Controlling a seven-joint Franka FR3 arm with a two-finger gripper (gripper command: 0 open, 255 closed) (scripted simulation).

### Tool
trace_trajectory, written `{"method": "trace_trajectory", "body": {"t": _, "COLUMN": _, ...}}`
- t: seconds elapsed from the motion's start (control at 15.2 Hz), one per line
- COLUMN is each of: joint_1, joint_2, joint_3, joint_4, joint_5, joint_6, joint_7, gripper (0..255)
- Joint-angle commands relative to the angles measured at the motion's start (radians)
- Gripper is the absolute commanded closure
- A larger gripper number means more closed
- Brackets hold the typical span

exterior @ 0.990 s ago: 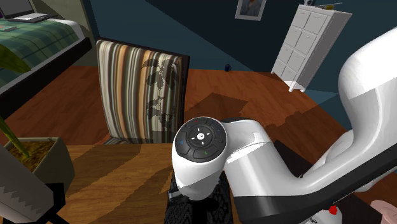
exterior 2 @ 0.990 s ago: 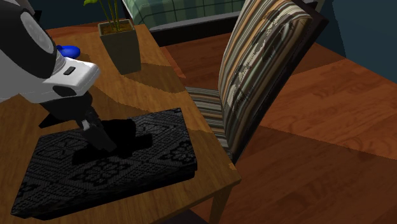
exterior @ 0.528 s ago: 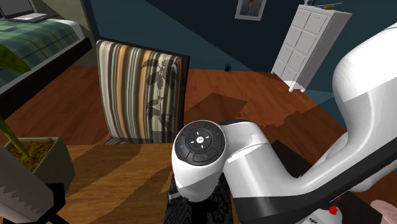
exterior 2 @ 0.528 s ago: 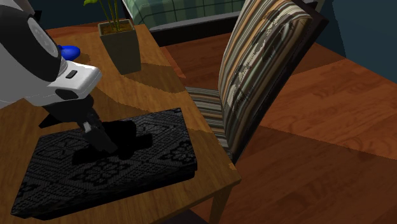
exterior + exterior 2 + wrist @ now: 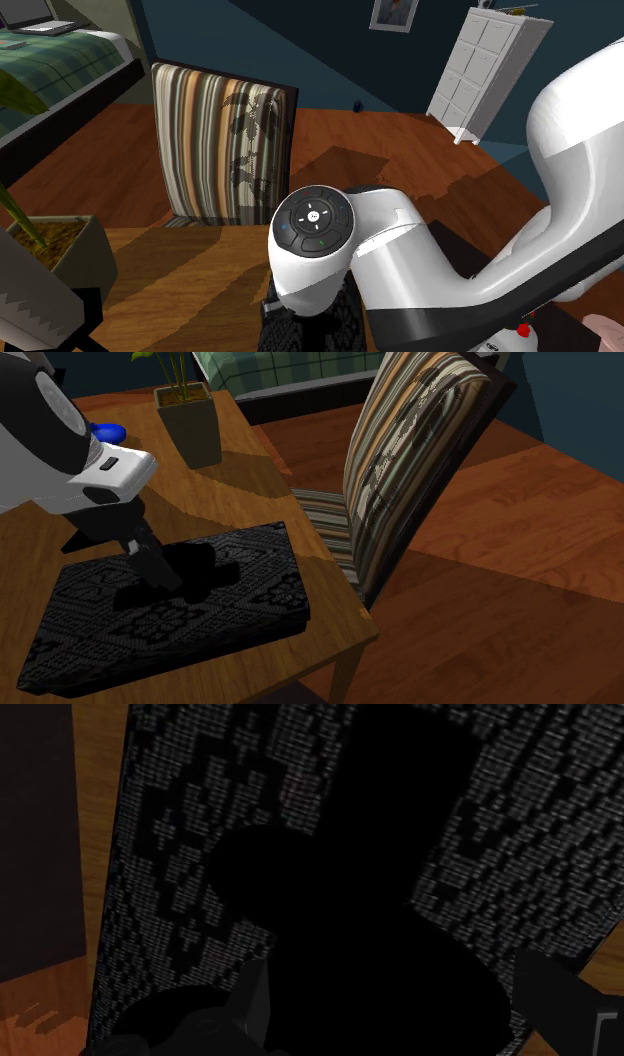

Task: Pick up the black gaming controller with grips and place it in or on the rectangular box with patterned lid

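The black gaming controller (image 5: 200, 567) lies on the dark patterned lid of the rectangular box (image 5: 250, 597), which rests on the wooden table (image 5: 250, 482). My gripper (image 5: 158, 574) points down at the lid right beside the controller. In the wrist view the controller (image 5: 360, 904) is a black mass over the lid (image 5: 170, 854), and my gripper (image 5: 392, 969) is open, its fingers (image 5: 255, 999) wide apart on either side of the controller's near end. In the shoulder view my arm hides the hand, and a strip of the box (image 5: 270, 330) shows under it.
A striped chair (image 5: 420, 452) stands against the table's edge by the box. A potted plant (image 5: 190, 422) and a small blue object (image 5: 105, 430) sit at the table's far end. A bed (image 5: 50, 60) and a white dresser (image 5: 485, 70) stand farther off.
The hand dipped slightly half a second ago and has come back up a little. The controller and the box have not moved.
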Motion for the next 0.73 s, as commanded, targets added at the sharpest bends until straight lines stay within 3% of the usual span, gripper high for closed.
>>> {"method": "trace_trajectory", "body": {"t": 0.0, "joint_1": 0.016, "joint_2": -0.063, "joint_3": -0.016, "joint_4": 0.024, "joint_5": 0.072, "joint_6": -0.050, "joint_7": -0.053, "gripper": 0}}
{"method": "trace_trajectory", "body": {"t": 0.13, "joint_1": 0.039, "joint_2": -0.111, "joint_3": -0.042, "joint_4": 0.060, "joint_5": 0.119, "joint_6": -0.111, "joint_7": -0.089, "gripper": 0}}
{"method": "trace_trajectory", "body": {"t": 0.66, "joint_1": 0.041, "joint_2": -0.110, "joint_3": -0.044, "joint_4": 0.060, "joint_5": 0.118, "joint_6": -0.111, "joint_7": -0.088, "gripper": 0}}
